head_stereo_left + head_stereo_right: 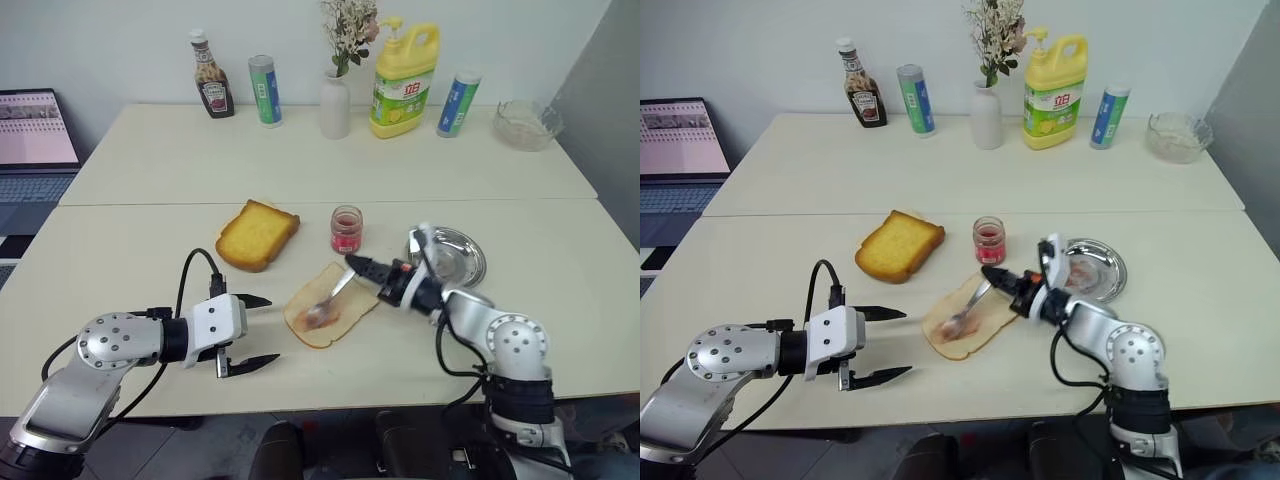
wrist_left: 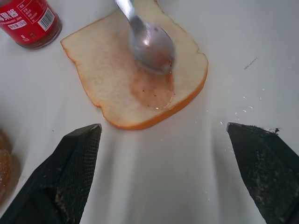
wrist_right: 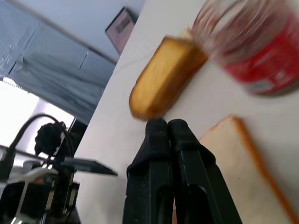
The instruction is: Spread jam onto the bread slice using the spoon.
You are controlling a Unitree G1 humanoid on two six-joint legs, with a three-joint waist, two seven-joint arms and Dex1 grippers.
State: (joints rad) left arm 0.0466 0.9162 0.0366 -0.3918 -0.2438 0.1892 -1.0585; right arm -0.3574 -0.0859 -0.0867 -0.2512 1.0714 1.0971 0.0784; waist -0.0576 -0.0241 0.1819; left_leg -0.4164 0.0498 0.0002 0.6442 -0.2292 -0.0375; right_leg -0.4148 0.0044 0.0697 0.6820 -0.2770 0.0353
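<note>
closed jaws, bread slice, toast, jam

In the left wrist view the jam jar is cut off by the picture's edge, so only its lower part with the red label shows, and the spoon loses its handle at the same edge. The toast shows as a mere sliver at the side. In the right wrist view the jar is blurred and its label cannot be read. The laptop is cut off at the edge of the left eye view
</note>
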